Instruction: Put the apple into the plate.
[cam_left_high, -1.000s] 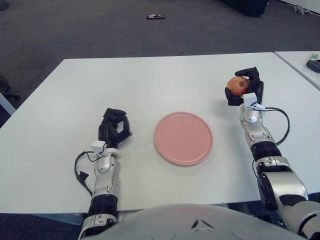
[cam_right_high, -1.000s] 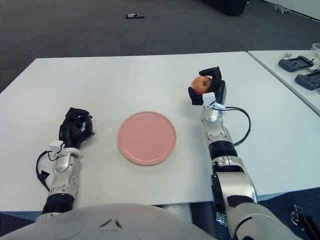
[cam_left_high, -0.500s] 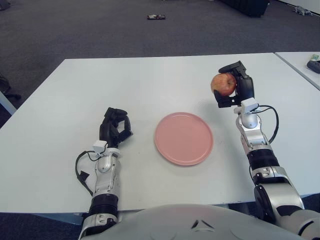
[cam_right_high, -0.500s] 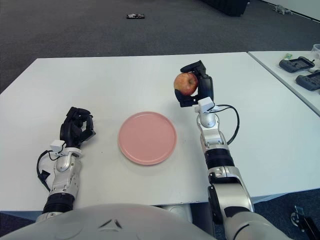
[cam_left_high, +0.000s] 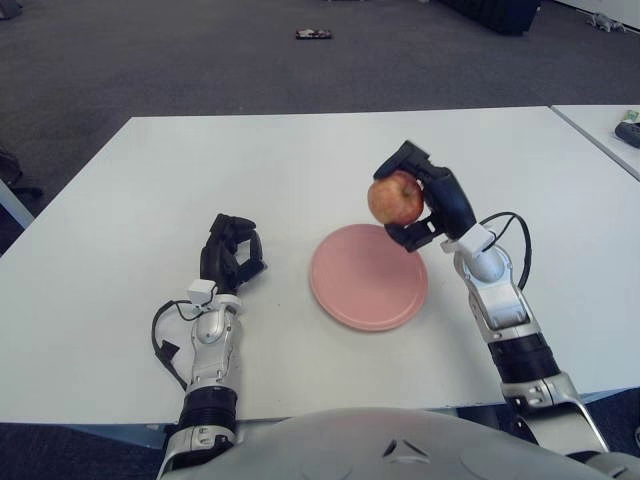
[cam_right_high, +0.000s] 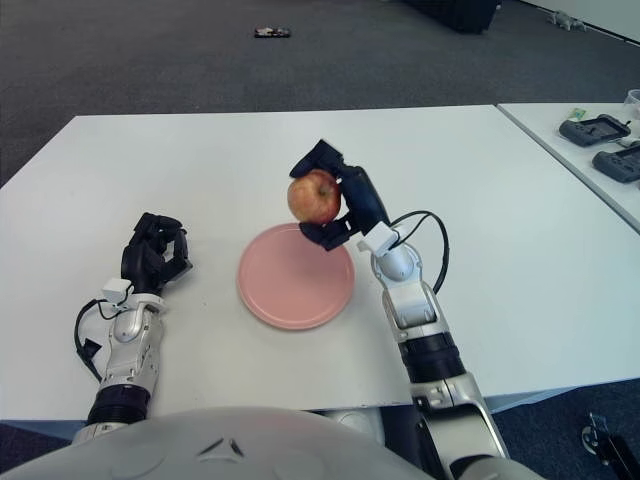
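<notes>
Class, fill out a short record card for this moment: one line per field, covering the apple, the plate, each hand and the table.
apple: red-yellow apple, held in the air above the far edge of the plate, not touching it
plate: pink plate, round, nothing on it, lying flat near the table's middle
right hand: right hand, fingers closed around the apple, reaching in from the plate's right
left hand: left hand, fingers curled, holding nothing, shown left of the plate
table: white table
task state: apple not yet set on the plate

White table (cam_left_high: 300, 160), grey carpet (cam_left_high: 200, 60) with small dark object (cam_left_high: 312, 34) beyond.
</notes>
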